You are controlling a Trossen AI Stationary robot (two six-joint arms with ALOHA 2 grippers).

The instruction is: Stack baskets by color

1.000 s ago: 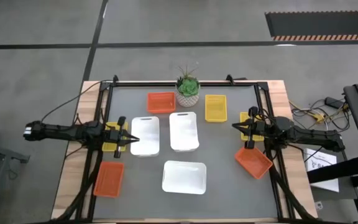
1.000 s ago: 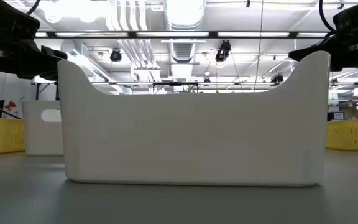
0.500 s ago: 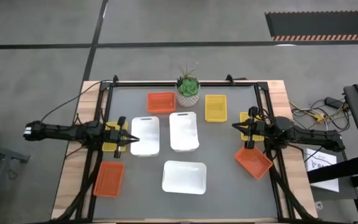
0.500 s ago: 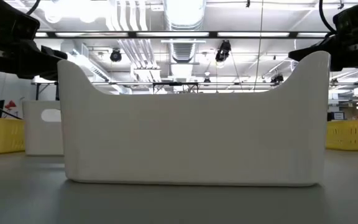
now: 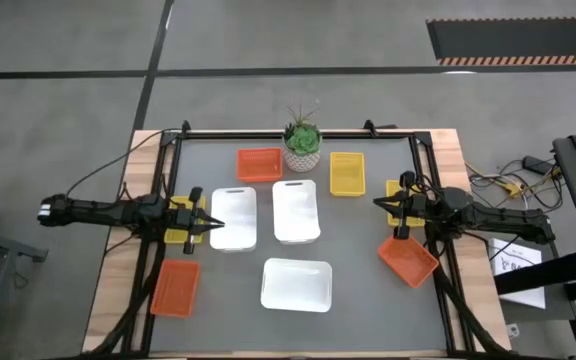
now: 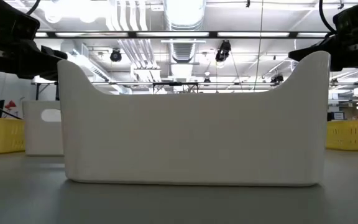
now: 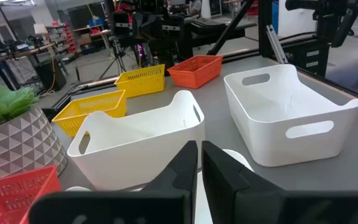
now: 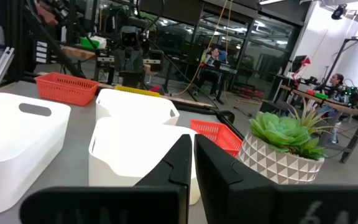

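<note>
Still unstacked: baskets across table.

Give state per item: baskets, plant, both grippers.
White baskets: three, separate, unstacked, empty.
Orange baskets: three, scattered, unstacked.
Yellow baskets: three, apart, unstacked.
Potted plant: upright, table's far edge.
Left gripper: shut, empty, beside a white basket.
Right gripper: shut, empty.

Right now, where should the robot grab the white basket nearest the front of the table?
Probably on a short end wall of the front white basket, where the low view shows the wall rising highest. It lies open side up with bare table around it, so coming straight down from above, one finger inside, should work.
</note>
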